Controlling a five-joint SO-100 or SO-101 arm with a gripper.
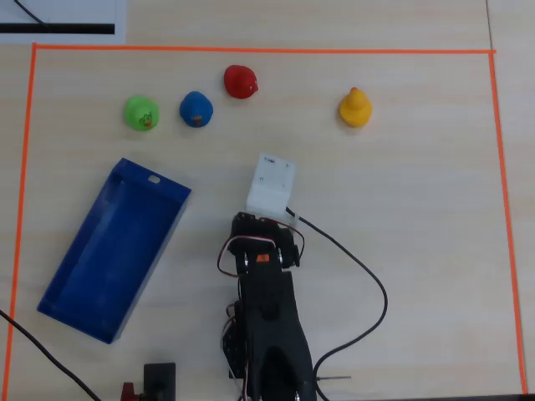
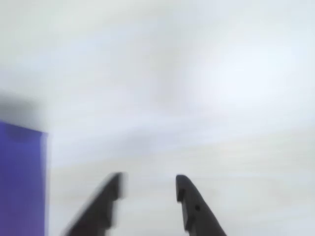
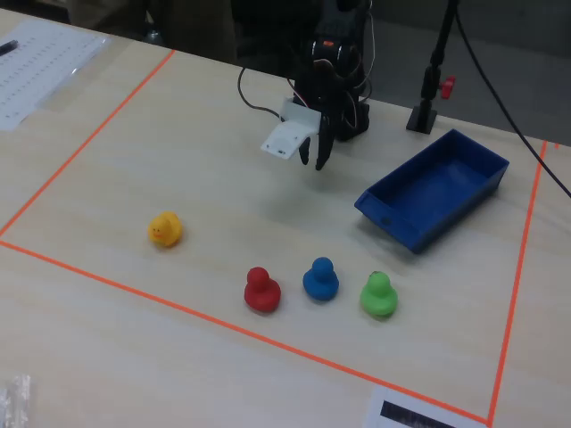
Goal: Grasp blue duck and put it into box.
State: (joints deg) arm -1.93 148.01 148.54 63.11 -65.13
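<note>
The blue duck (image 1: 196, 109) (image 3: 320, 279) stands on the table between a green duck (image 1: 141, 114) (image 3: 378, 294) and a red duck (image 1: 240, 82) (image 3: 262, 290). The box (image 1: 109, 251) (image 3: 393, 223), a dark-blue tray, lies empty at an angle; its edge (image 2: 22, 182) shows at the left of the wrist view. My gripper (image 3: 313, 162) (image 2: 149, 179) hangs above bare table, open, nothing between its fingers. It is well short of the ducks and beside the box. From overhead a white block (image 1: 272, 184) covers the fingertips.
A yellow duck (image 1: 354, 108) (image 3: 165, 229) stands apart from the others. Orange tape (image 1: 251, 50) frames the work area. A black cable (image 1: 368, 276) loops beside the arm's base. A black stand (image 3: 428, 111) rises behind the box, and a paper sheet (image 3: 36, 62) lies outside the tape.
</note>
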